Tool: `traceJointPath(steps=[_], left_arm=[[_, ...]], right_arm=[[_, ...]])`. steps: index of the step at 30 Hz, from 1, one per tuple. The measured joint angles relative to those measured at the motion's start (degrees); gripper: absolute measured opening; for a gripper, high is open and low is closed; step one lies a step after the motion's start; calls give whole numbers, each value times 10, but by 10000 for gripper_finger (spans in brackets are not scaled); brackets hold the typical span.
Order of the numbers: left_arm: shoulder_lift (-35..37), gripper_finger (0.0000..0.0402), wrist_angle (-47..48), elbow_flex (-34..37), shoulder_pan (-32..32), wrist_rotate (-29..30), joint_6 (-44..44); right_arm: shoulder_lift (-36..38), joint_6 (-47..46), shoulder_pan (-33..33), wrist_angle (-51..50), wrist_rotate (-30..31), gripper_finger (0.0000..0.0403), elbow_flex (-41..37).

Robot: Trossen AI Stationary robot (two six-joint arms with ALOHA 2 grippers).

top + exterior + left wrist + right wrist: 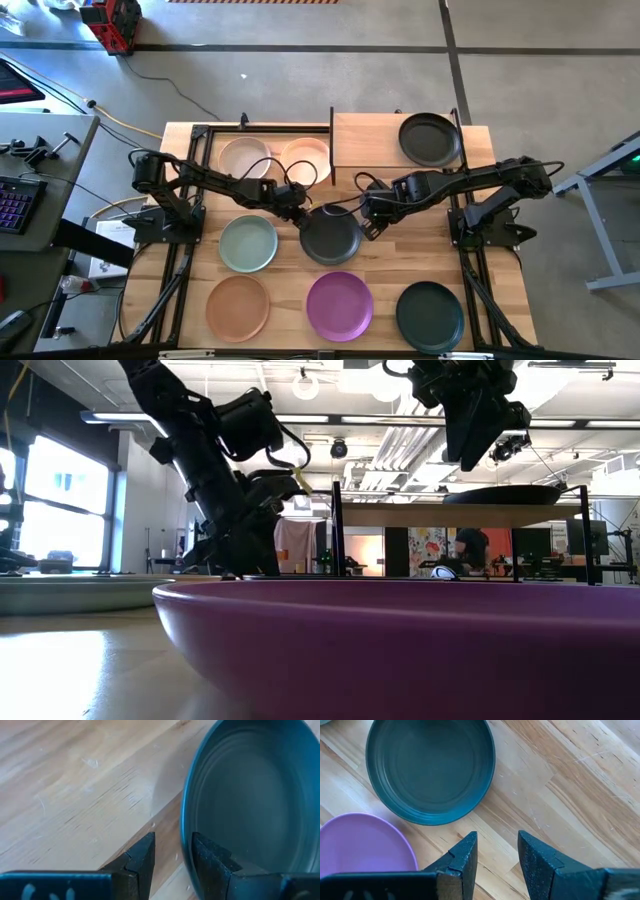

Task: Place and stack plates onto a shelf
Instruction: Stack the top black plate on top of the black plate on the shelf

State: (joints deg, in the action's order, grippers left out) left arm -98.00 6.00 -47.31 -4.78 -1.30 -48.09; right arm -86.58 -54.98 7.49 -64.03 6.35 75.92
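L gripper (pixel 172 862) sits low at the charcoal plate (pixel 330 236), fingers apart w/ the rim between them, not pinched yet. R gripper (pixel 497 852) hovers beside it, spread, empty. Shelf (pixel 365 140) lies beyond both. Risk: shallow bite on the rim, so the plate could slip or tilt on lift.

No readable text, labels or numbers.

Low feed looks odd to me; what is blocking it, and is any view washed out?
Low view: the round matte purple plate sits against the lens and fills the lower half, soft-edged; bright windows and ceiling lights turn both arms into silhouettes. High view: evenly lit. Wrist views: the pale wooden tabletop shows mild sheen only.
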Motion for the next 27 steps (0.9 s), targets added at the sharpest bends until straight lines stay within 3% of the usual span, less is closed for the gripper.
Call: traceJointPath(steps=[12,27], left_arm=[[0,110,1,0,0,0,1],[0,8,1,0,0,1,2]], right_arm=[[0,0,0,0,-1,119,0],[0,0,0,0,-1,119,0]])
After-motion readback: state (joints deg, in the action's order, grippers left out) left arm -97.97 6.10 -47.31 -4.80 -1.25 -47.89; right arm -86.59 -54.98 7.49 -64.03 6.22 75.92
